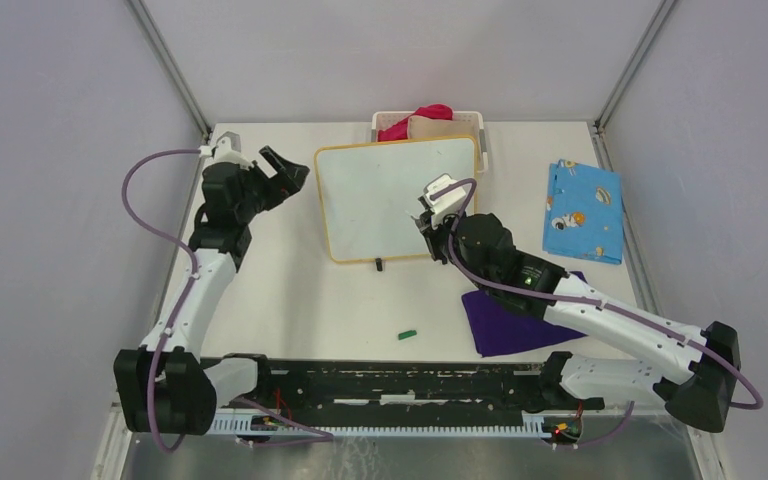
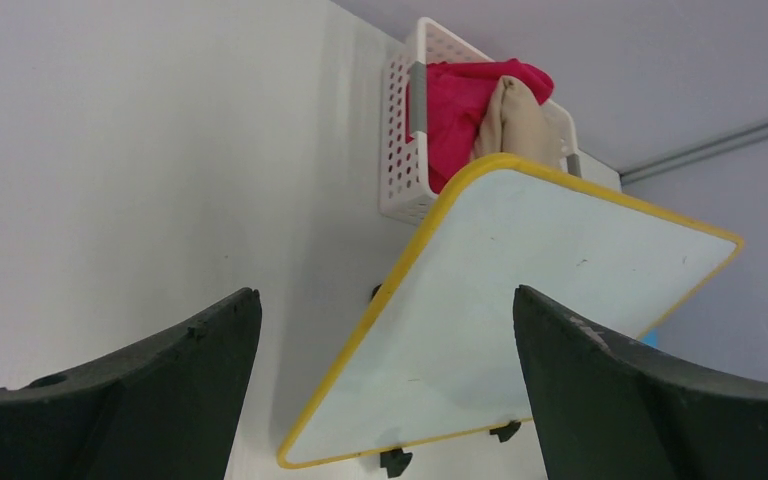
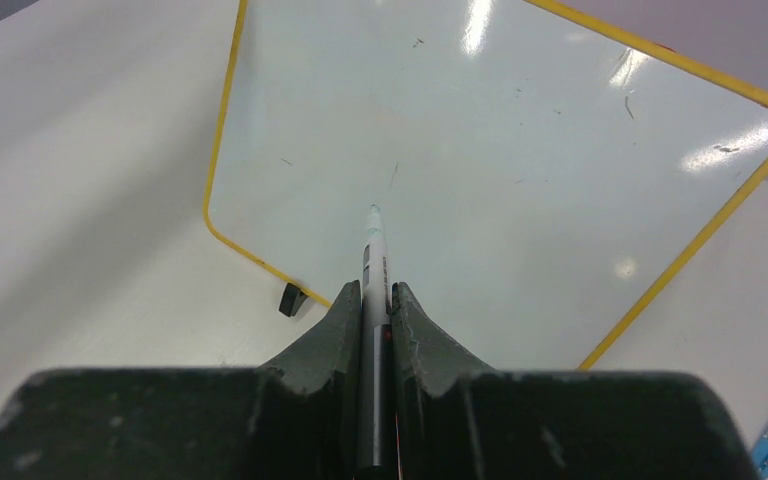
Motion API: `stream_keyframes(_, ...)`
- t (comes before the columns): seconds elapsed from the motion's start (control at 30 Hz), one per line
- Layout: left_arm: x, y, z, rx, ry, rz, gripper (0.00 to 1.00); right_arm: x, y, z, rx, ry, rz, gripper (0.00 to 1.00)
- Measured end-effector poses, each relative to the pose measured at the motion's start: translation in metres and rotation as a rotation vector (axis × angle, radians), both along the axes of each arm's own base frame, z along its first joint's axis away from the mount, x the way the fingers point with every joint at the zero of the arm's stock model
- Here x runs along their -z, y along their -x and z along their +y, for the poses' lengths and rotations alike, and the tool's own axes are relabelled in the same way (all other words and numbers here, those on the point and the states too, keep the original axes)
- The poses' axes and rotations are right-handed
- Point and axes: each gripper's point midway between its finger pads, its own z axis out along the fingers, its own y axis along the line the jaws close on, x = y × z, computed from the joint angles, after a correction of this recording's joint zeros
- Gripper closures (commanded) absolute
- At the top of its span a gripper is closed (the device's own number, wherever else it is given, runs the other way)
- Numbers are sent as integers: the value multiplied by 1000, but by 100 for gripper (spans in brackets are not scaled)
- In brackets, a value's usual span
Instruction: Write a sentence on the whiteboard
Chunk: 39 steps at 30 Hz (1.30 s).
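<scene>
Whiteboard [image 1: 380, 195]: yellow-framed with rounded corners, in the middle of the table [image 1: 290, 300] toward its far edge, propped at a tilt on small black feet; white face marked only by faint specks and patches of glare.
Left gripper [image 1: 288, 172]: raised just beside the board's left edge and turned toward it; black fingers spread wide apart, gripping nothing.
Right gripper [image 3: 374, 300]: over the board's near right part; fingers pressed together on a marker.
Marker [image 3: 373, 255]: slim white and grey barrel, sticking forward from between the fingers; tip over the lower middle of the board's face. Impossible to tell whether the tip touches the surface.
Basket [image 1: 475, 122]: white perforated plastic, right behind the board at the far edge, holding a red cloth [image 2: 460, 105] and a beige item [image 2: 515, 120].
Green piece [image 1: 407, 334]: small, lying on the table toward the near edge, apart from the board.
Purple cloth [image 1: 505, 322]: flat on the table, partly under the right arm.
Blue cloth [image 1: 583, 210]: folded, cartoon-printed, at the table's right side, apart from the board.
</scene>
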Motion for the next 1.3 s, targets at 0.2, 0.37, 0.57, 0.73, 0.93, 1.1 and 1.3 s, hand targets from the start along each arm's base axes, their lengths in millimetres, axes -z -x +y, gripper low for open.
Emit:
stream_keyframes(0.2, 7, -19, -18, 103, 37, -48, 0, -6, 1, 5, -15, -13, -21, 100)
stream_keyframes(0.37, 29, -30, -20, 112, 40, -30, 0, -10, 2, 8, -24, -28, -31, 100)
stream_keyframes(0.57, 51, -32, -27, 203, -2, -24, 1, -11, 2, 8, -26, -28, -37, 100)
stream_keyframes(0.73, 67, -17, -42, 335, 27, -90, 4, -12, 4, 8, -40, -26, -42, 100)
stream_keyframes(0.93, 81, -10, -62, 482, 68, -148, 8, -11, 7, 11, -63, -27, -39, 100)
stream_keyframes(1.1, 89, -5, -74, 571, 103, -179, 14, -8, 9, 14, -82, -24, -33, 100)
stream_keyframes(1.3, 105, -4, -79, 615, 130, -165, 22, 0, 9, 25, -109, -14, -17, 100)
